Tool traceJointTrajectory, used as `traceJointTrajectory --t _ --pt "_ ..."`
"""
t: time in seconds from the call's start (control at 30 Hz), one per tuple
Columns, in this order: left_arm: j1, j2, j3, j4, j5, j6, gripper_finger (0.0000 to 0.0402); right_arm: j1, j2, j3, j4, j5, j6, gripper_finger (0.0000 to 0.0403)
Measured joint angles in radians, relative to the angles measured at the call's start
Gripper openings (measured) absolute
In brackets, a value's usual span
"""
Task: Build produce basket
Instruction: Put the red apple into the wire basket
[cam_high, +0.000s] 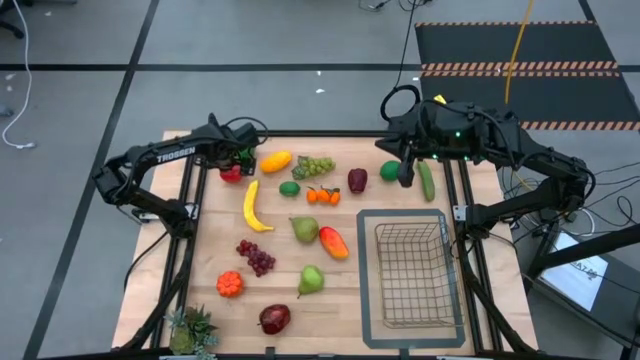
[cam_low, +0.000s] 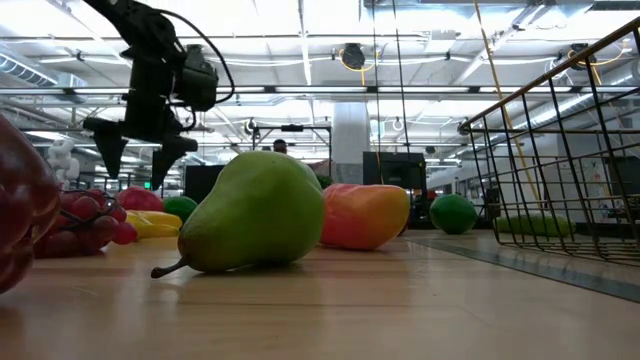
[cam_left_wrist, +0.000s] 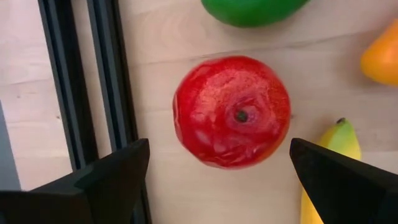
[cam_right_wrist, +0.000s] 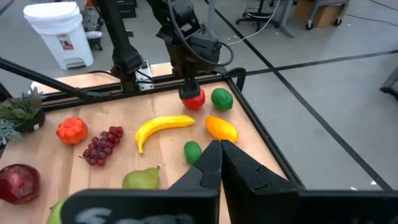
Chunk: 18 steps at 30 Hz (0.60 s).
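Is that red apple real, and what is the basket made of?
The red apple looks like glossy plastic or foam: shiny, with dented, wrinkled skin, so probably a toy. The basket looks like dark metal wire: thin straight rods crossing in a grid you can see through.

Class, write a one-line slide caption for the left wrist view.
Open left gripper poised above a red apple on the wooden table, fingers either side.

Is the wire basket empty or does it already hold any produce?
Empty. In the high view only bare mesh shows inside the basket; the produce, like the pear and mango, lies on the table outside.
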Motion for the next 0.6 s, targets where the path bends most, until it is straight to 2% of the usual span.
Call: traceJointTrajectory --t 0.6 --pt "0.000 0.000 -0.142 0.266 -0.015 0.002 0.0386 0.000 0.000 0.000 0.000 0.001 0.000 0.0000"
